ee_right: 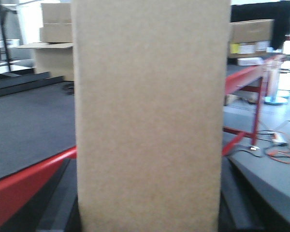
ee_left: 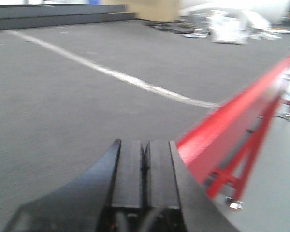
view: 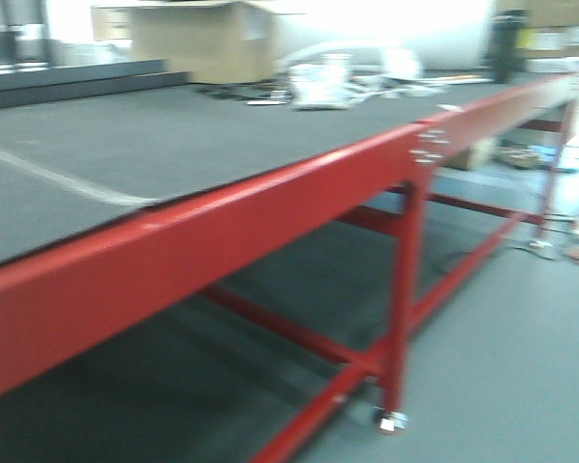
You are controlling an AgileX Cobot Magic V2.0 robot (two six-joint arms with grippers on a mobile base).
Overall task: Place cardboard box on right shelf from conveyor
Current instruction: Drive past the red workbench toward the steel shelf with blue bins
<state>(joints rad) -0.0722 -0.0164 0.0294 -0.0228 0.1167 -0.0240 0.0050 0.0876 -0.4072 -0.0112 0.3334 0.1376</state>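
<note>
The left claw (ee_left: 145,166) is pressed closed and empty, low over the conveyor (ee_left: 63,96), near its red side rail (ee_left: 232,125). The right claw (ee_right: 147,220) grips the cardboard box (ee_right: 150,111), with dark fingers (ee_right: 58,195) flanking it. The box stands upright in front of that rail. Farther off, a pale seam (ee_left: 111,72) crosses the belt, and labelled boxes (ee_right: 251,31) sit beyond.

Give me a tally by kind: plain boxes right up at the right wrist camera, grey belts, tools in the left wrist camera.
cardboard box: 1
conveyor: 1
left tool, shut: 1
Total: 3
</note>
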